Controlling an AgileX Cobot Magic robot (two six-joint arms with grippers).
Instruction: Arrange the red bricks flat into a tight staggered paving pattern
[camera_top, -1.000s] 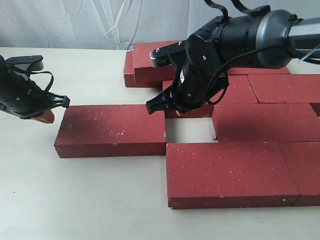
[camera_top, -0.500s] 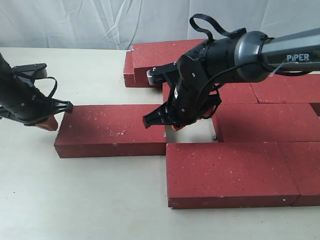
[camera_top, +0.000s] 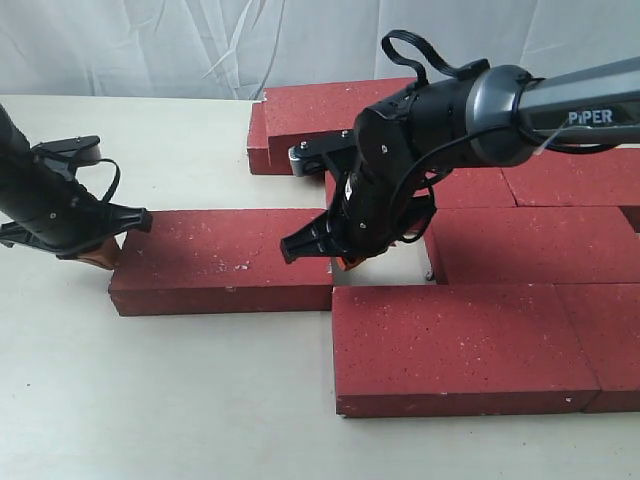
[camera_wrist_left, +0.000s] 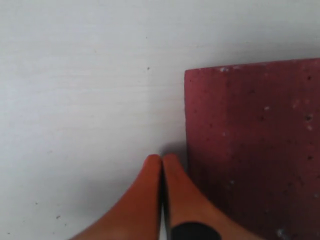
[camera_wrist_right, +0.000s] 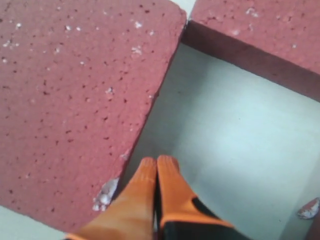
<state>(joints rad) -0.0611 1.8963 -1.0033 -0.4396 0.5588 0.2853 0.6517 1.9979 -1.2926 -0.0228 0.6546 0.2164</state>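
Observation:
Several red bricks lie flat in the exterior view. One loose brick (camera_top: 220, 260) sits left of the group, with a square bare gap (camera_top: 390, 272) at its right end. My left gripper (camera_top: 100, 255) is shut and empty, its tips against the table at that brick's left end; the wrist view shows the left gripper (camera_wrist_left: 162, 159) right beside the brick's side (camera_wrist_left: 255, 150). My right gripper (camera_top: 350, 263) is shut and empty, low in the gap; the wrist view shows the right gripper (camera_wrist_right: 158, 161) beside the loose brick's (camera_wrist_right: 75, 100) chipped corner.
Laid bricks surround the gap: a front brick (camera_top: 460, 345), a right brick (camera_top: 530, 245), a neighbouring brick (camera_wrist_right: 260, 30) and back bricks (camera_top: 300, 125). The white table (camera_top: 150, 400) extends left and front. A crumpled white backdrop (camera_top: 200, 40) hangs behind.
My right gripper has dropped lower and leftward into the gap, toward the loose brick's right end. The left gripper has shifted slightly right to the brick's left end. The brick has not visibly moved.

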